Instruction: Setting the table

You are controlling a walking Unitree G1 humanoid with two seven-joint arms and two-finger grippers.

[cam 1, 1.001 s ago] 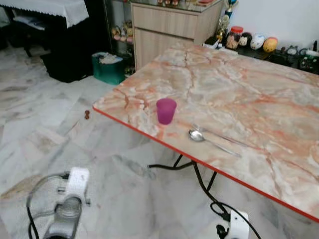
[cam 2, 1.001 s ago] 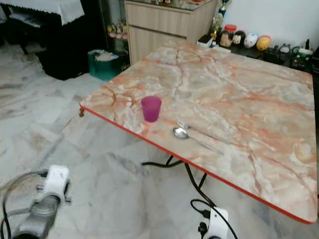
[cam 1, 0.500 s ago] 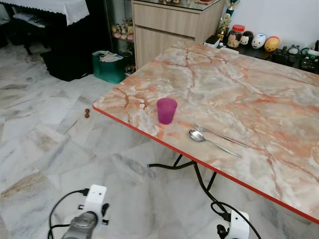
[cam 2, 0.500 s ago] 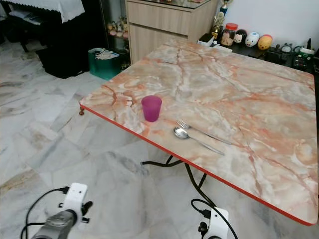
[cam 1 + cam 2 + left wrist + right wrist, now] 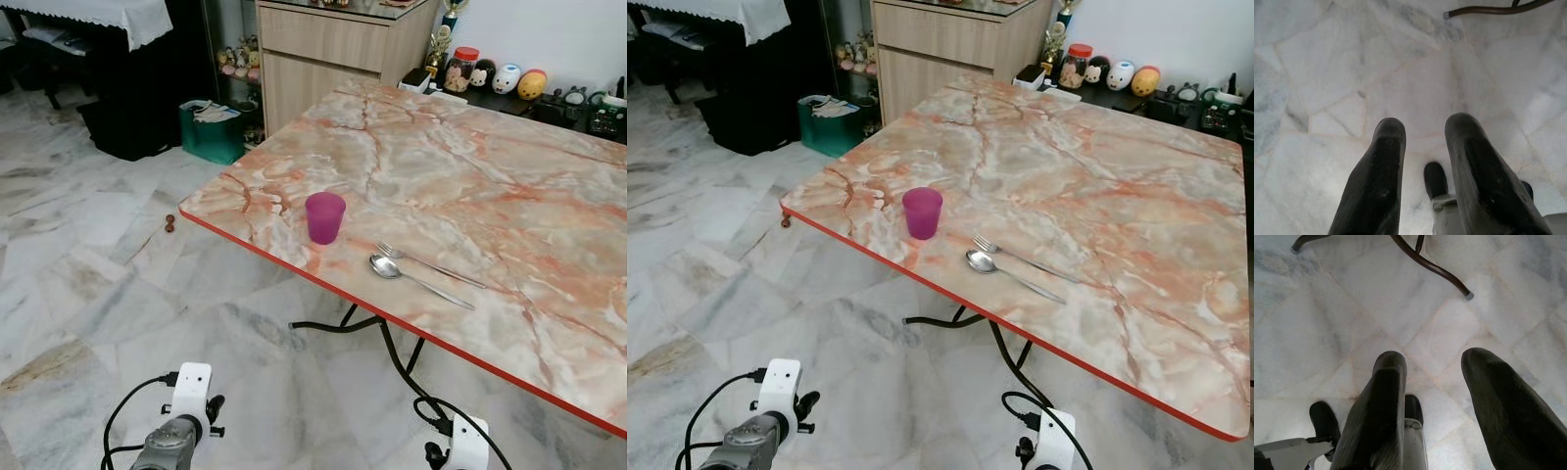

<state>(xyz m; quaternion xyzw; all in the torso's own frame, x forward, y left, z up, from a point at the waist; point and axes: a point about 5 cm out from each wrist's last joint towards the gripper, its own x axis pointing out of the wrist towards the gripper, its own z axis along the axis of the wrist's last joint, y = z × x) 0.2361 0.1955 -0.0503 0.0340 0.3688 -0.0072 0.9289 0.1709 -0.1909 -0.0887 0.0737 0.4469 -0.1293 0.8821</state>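
A marble-patterned table with a red edge stands on curved dark metal legs over a floor of pale grey-veined marble tiles. Behind it a light wooden cabinet stands against the white wall. Just beside the cabinet, on the floor, sits a green bin — and farther left, dark furniture under a white lace-edged cloth. Small figurines line a low dark shelf along the wall.

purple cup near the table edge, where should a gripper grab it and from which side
Grip the purple cup around its side wall, coming level from the near table edge. It stands upright with its mouth open, near that edge, and the fork and spoon lie apart on its right.
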